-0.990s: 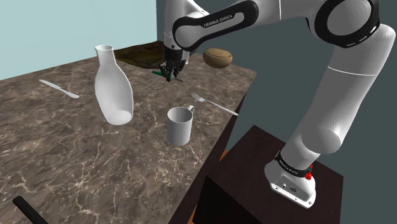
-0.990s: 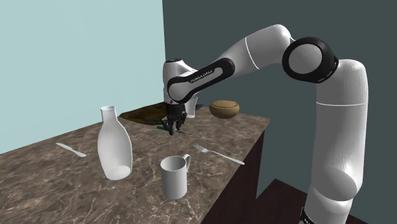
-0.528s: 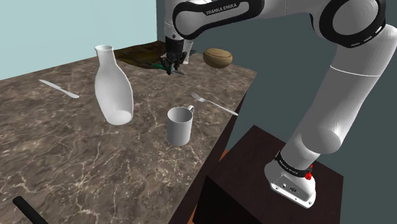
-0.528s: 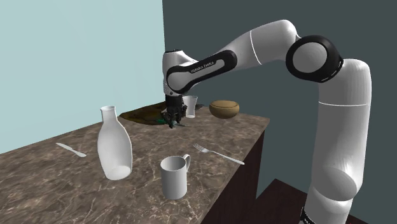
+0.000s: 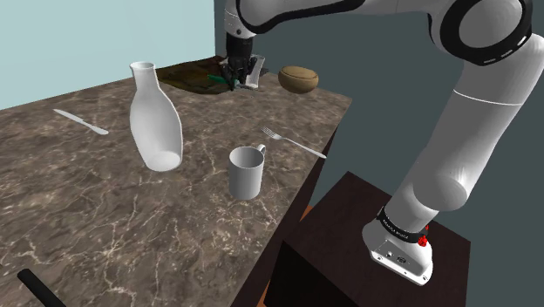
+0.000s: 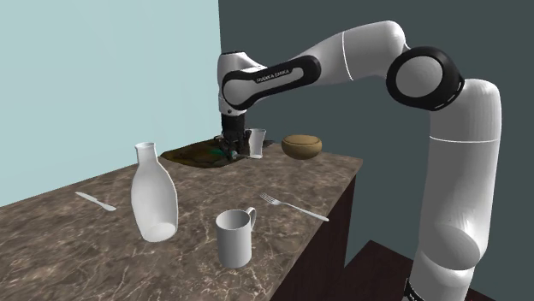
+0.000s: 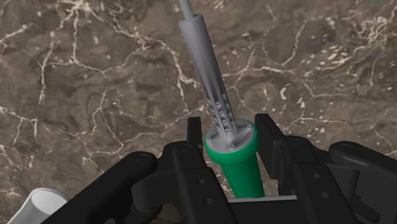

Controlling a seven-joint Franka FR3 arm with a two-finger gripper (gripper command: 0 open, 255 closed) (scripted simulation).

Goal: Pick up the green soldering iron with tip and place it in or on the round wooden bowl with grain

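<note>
The green soldering iron has a grey barrel and tip pointing away from the hand. My gripper is shut on its green handle, one black finger on each side. In the shoulder view the gripper hangs above the far end of the marble table with the iron in it, lifted off the surface. The round brown bowl stands on the table to the gripper's right, apart from it. The second exterior view shows the gripper left of the bowl.
A white cup stands just behind the gripper, beside a dark mat. Nearer on the table are a tall white bottle, a mug, a fork and a knife. The table edge drops off right of the fork.
The gripper has risen from the table surface with the soldering iron clasped in it and drifted toward the far end. The bowl and other things have not moved.
</note>
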